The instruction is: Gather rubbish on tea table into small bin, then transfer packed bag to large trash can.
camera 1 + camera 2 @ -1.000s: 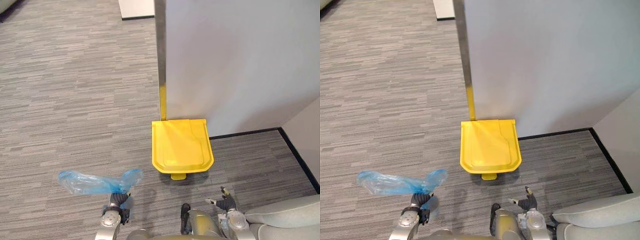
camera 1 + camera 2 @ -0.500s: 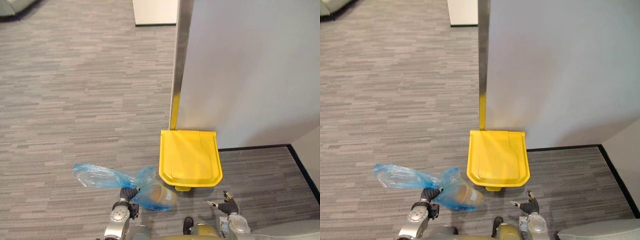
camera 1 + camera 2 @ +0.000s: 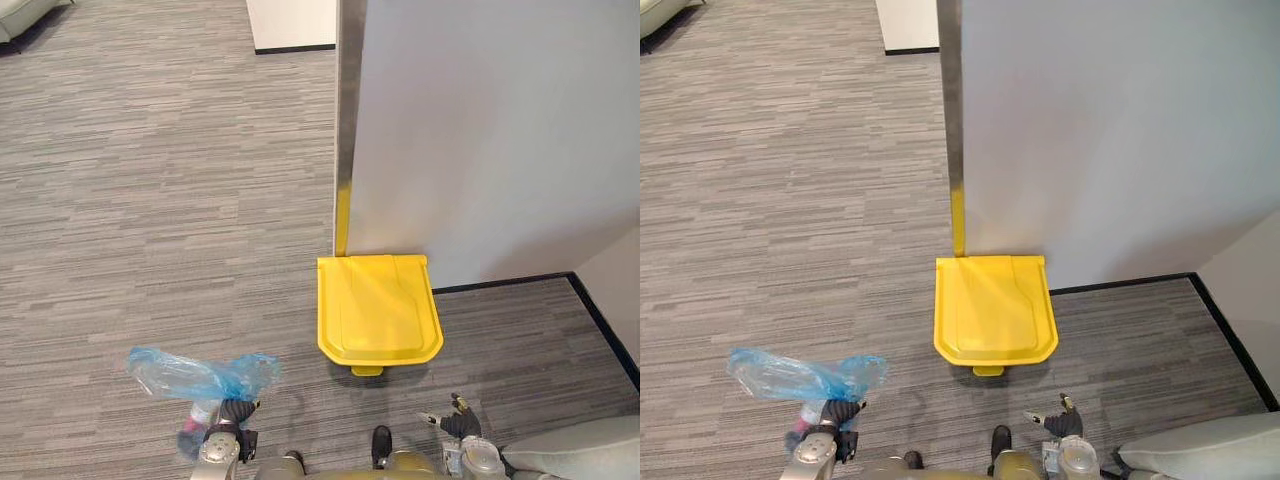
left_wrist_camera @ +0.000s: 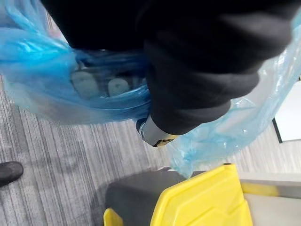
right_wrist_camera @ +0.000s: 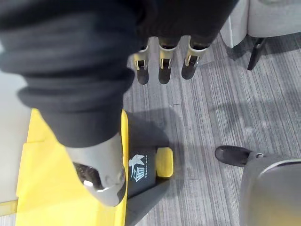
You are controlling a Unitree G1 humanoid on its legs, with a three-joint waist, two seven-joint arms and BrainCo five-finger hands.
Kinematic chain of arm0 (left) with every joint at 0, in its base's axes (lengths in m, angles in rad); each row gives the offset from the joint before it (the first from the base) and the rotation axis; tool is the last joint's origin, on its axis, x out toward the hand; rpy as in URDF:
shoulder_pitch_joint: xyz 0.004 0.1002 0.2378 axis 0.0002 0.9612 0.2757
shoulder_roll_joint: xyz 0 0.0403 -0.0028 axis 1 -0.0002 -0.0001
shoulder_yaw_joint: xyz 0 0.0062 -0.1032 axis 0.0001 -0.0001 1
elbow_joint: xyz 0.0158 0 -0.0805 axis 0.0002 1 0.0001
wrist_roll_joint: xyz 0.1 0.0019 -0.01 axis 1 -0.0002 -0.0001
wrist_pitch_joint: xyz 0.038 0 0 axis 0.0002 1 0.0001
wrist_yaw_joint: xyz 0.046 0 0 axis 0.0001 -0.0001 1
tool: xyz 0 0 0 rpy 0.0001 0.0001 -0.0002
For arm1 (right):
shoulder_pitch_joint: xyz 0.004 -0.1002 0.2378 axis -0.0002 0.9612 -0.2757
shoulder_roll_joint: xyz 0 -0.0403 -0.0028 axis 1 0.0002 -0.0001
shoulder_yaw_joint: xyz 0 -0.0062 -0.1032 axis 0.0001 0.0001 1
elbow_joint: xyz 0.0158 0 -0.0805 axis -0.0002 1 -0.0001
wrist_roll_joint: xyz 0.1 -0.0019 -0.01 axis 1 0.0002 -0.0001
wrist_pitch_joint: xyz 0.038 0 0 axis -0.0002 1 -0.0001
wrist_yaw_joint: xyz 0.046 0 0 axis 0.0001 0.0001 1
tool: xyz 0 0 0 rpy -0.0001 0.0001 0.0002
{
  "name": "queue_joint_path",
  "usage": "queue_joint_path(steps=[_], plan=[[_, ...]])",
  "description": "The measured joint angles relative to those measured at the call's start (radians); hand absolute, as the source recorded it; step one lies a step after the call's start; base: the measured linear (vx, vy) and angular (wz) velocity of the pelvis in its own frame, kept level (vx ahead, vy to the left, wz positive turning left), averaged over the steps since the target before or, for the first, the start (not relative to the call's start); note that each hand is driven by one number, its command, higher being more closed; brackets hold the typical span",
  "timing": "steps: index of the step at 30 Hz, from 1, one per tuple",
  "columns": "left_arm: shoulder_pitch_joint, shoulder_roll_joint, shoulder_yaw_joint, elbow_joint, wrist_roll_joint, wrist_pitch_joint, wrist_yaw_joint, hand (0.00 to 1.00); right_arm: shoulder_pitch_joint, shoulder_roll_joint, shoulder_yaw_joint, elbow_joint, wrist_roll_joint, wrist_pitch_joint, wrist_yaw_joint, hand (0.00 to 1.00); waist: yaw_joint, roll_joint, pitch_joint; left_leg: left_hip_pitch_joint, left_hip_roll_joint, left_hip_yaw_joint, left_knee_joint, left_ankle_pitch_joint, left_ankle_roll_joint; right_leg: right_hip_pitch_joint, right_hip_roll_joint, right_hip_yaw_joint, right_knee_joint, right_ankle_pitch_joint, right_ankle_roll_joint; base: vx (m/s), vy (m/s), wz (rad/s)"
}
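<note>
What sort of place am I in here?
Probably an office or lounge corner: grey striped carpet, a pale partition wall with a metal edge, a yellow-lidded pedal trash can against it, and a grey cushioned seat nearby.

The bag (image 3: 200,375) was thin see-through blue plastic, all crinkly and a bit shiny, and the trash can lid (image 3: 378,310) looked like smooth hard yellow plastic with a slight sheen. Carpet (image 3: 150,200) was matt grey with a rough streaky weave. The wall panel (image 3: 480,130) looked smooth and matt, with a brushed-metal edge strip (image 3: 349,100).
</note>
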Motion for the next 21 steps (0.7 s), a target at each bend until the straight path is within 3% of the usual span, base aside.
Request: queue_joint_path(steps=[6, 12, 15, 17, 18, 19, 20, 21], plan=[[0.005, -0.005, 0.000, 0.004, 0.000, 0.000, -0.002, 1.00, 0.000, -0.008, 0.000, 0.011, 0.000, 0.000, 0.000, 0.00, 0.000, -0.020, -0.011, 0.002, -0.004, -0.001, 0.000, -0.001, 0.000, -0.001, 0.000, 0.007, -0.017, 0.009, 0.005, -0.01, 0.003, -0.02], [0.005, -0.004, 0.004, 0.002, -0.001, -0.002, -0.002, 1.00, -0.028, -0.012, 0.000, 0.011, 0.000, 0.001, 0.000, 0.00, 0.001, -0.022, -0.011, 0.002, -0.005, 0.001, 0.007, -0.014, 0.003, -0.014, -0.001, 0.016, 0.007, -0.007, 0.012, 0.01, 0.007, -0.04], [0.008, -0.004, 0.004, 0.001, -0.001, -0.002, -0.002, 1.00, -0.054, -0.011, 0.001, 0.009, 0.000, 0.001, -0.001, 0.00, 0.002, -0.033, -0.003, -0.001, -0.003, 0.012, 0.085, -0.072, 0.008, -0.075, -0.017, 0.035, 0.191, -0.100, 0.025, 0.02, 0.030, -0.10], [-0.006, -0.004, 0.005, -0.001, -0.001, 0.000, -0.002, 1.00, -0.066, -0.008, -0.002, -0.004, 0.000, 0.001, -0.002, 0.00, -0.003, -0.036, 0.022, 0.008, 0.004, 0.000, 0.111, -0.118, 0.036, -0.118, -0.037, 0.028, 0.339, -0.126, 0.079, -0.02, 0.039, -0.01], [-0.023, -0.006, 0.005, -0.005, -0.002, 0.002, 0.000, 1.00, -0.069, -0.001, -0.002, -0.027, 0.000, 0.001, -0.003, 0.00, -0.002, -0.018, 0.056, 0.016, 0.019, -0.008, 0.161, -0.145, 0.044, -0.217, -0.037, 0.018, 0.526, -0.147, 0.106, -0.04, 0.024, -0.03], [-0.031, -0.006, 0.004, -0.005, -0.002, 0.003, 0.001, 1.00, -0.063, 0.001, -0.001, -0.037, -0.001, 0.001, -0.003, 0.00, 0.000, -0.017, 0.066, 0.018, 0.027, -0.010, 0.187, -0.164, 0.044, -0.242, -0.033, 0.017, 0.539, -0.174, 0.097, 0.00, 0.000, 0.00], [-0.046, -0.001, 0.003, -0.006, -0.003, 0.005, 0.008, 1.00, -0.063, 0.006, 0.009, -0.048, 0.000, 0.003, -0.004, 0.00, 0.002, -0.030, 0.081, 0.023, 0.037, -0.009, 0.242, -0.204, 0.046, -0.284, -0.035, 0.006, 0.463, -0.173, 0.080, 0.08, -0.044, 0.05], [-0.053, 0.007, 0.004, -0.006, -0.003, 0.005, 0.014, 1.00, -0.065, 0.007, 0.014, -0.051, 0.000, 0.003, -0.004, 0.00, 0.000, -0.041, 0.088, 0.027, 0.036, -0.005, 0.257, -0.216, 0.044, -0.287, -0.039, -0.011, 0.401, -0.158, 0.086, 0.13, -0.099, 0.16]])
